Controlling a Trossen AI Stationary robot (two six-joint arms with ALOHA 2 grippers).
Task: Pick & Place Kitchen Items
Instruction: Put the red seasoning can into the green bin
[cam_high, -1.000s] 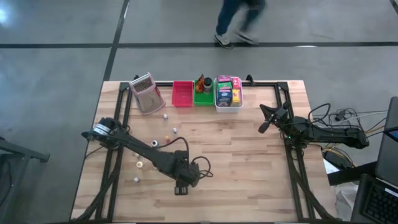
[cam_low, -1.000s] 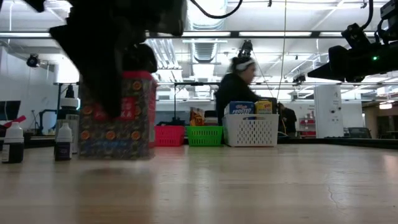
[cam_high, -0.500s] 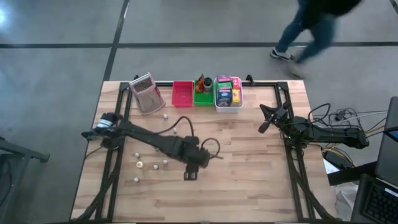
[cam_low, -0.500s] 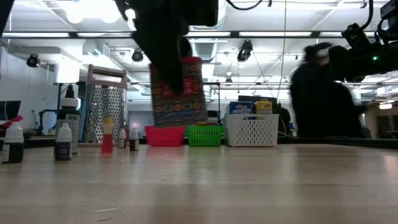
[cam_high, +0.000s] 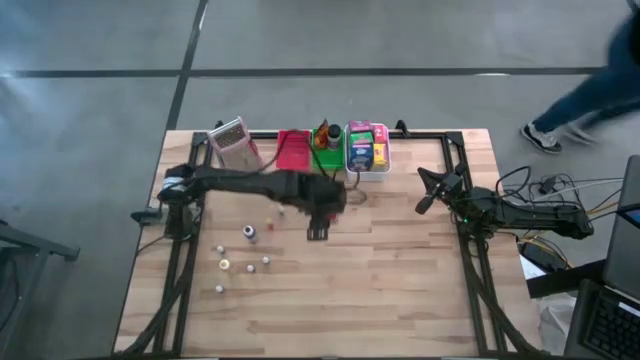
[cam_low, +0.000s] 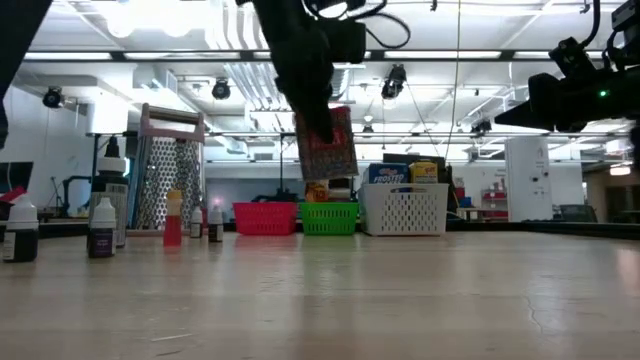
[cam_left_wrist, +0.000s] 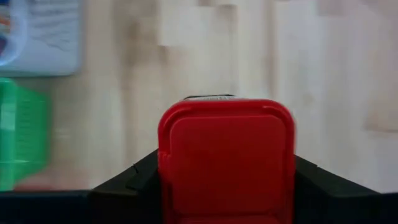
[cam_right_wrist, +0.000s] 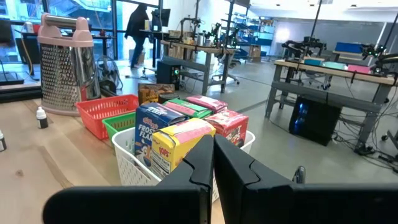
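Left gripper (cam_high: 318, 222) clamps red-lidded box (cam_left_wrist: 225, 155) aloft near baskets, likely for placing; right gripper (cam_high: 432, 192) waits, fingers together.

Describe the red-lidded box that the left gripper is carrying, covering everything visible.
The box is a small upright carton with a busy red, orange and dark printed side and a glossy red square lid with rounded corners, seemingly plastic. The left gripper is part open around it, dark fingers pressing two opposite sides just under the lid. It hangs tilted in the air, clear of the wooden table, near the green basket. Nothing else touches it.
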